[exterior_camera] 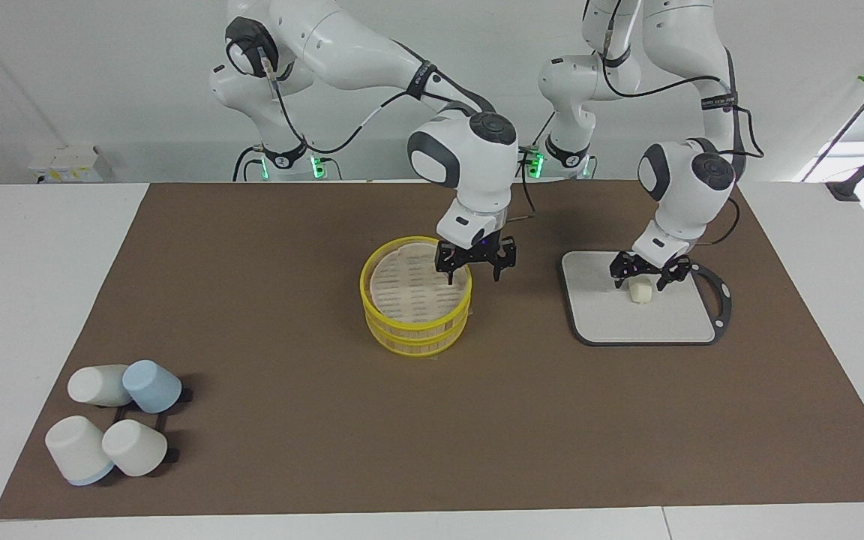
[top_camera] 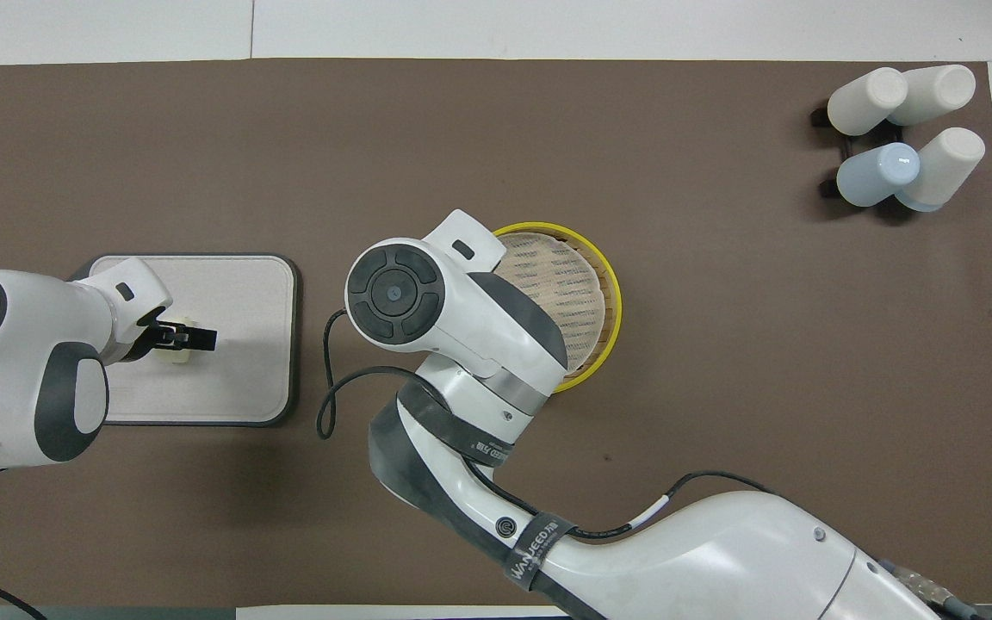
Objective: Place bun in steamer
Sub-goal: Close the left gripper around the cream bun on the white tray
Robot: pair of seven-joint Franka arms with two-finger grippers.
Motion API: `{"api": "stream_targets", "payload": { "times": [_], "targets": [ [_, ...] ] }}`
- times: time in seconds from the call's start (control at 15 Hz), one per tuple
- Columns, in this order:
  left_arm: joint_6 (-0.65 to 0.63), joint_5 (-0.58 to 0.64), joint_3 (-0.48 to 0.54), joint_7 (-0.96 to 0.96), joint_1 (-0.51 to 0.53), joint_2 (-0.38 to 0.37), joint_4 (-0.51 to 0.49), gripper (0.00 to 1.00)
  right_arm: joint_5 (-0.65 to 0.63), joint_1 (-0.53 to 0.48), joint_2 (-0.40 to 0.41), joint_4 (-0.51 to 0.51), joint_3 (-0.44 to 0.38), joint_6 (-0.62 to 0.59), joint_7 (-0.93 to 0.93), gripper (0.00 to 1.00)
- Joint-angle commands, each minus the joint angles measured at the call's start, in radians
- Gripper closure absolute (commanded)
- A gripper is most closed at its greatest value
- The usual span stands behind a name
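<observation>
The bun [exterior_camera: 640, 292], a soft cream-white stubby lump, sits on the flat grey board [exterior_camera: 657, 322]; its long axis cannot be told. The left gripper [exterior_camera: 640, 273] straddles it, fingers spread. The right gripper [exterior_camera: 475, 264], fingers spread, is at the round yellow-rimmed slatted steamer [exterior_camera: 416, 306]'s lid rim

One bun [exterior_camera: 640, 292], one lidded yellow steamer [exterior_camera: 416, 306], one grey board with a handle [exterior_camera: 646, 321], four cups [exterior_camera: 118, 421], three white and one blue, on one black rack [exterior_camera: 169, 405], one brown mat [exterior_camera: 289, 315], two robot arms [exterior_camera: 469, 161], one bench [exterior_camera: 42, 247].
</observation>
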Motion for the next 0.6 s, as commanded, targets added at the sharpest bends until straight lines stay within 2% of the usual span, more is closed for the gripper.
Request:
{"api": "stream_targets", "payload": {
  "times": [0.0,0.07,0.2,0.27,0.4,0.47,0.53],
  "targets": [
    [0.046,0.017,-0.002,0.022,0.012,0.008,-0.010,0.00,-0.012,-0.021,-0.015,-0.053,0.006,0.061,0.014,0.16],
    [0.052,0.017,-0.002,0.021,0.011,0.017,-0.009,0.08,-0.012,-0.024,-0.015,-0.055,0.005,0.063,0.014,0.24],
    [0.049,0.017,-0.002,0.022,0.011,0.019,-0.010,0.37,-0.012,-0.024,-0.016,-0.064,0.005,0.065,0.014,0.41],
    [0.048,0.017,-0.002,0.024,0.009,0.019,-0.012,0.44,-0.013,-0.026,-0.022,-0.079,0.006,0.072,0.014,0.46],
    [0.042,0.017,-0.002,0.024,0.005,0.017,-0.016,0.58,-0.012,-0.026,-0.030,-0.107,0.006,0.094,0.014,0.52],
    [0.039,0.017,-0.002,0.022,0.003,0.017,-0.016,0.60,-0.012,-0.026,-0.030,-0.110,0.006,0.094,0.014,0.61],
    [0.036,0.017,-0.002,0.022,0.003,0.017,-0.016,0.63,-0.012,-0.027,-0.030,-0.108,0.006,0.094,0.014,0.74]
  ]
}}
